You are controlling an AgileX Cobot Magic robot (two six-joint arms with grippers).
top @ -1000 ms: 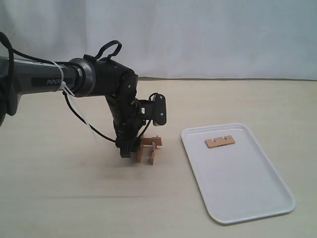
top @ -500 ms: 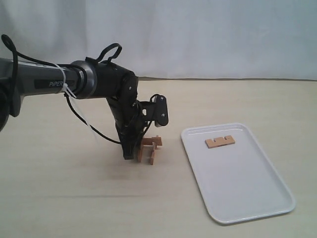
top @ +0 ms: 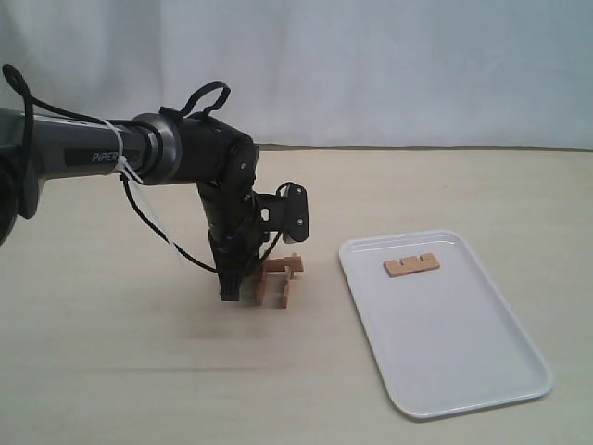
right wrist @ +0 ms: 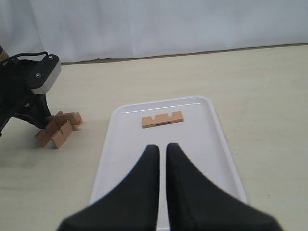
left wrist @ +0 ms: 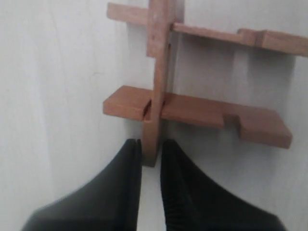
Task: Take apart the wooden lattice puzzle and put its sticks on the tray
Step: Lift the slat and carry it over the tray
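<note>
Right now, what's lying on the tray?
One notched stick lies flat near the far end of the tray. The exterior view shows nothing else on it. The patch under the stick is covered.

Small reddish-brown lattice puzzle (left wrist: 192, 108): bare wood, matt, fine grain, cut edges slightly rough. Loose notched stick (top: 411, 266): same wood. Flat white rectangular tray (top: 463, 371): smooth, slight gloss, probably plastic. Pale beige tabletop (top: 111, 371): matt, faint grain. Left gripper (left wrist: 150, 151) fingers (left wrist: 110, 192): black, matt. White backdrop (top: 371, 65): cloth, soft folds.
</note>
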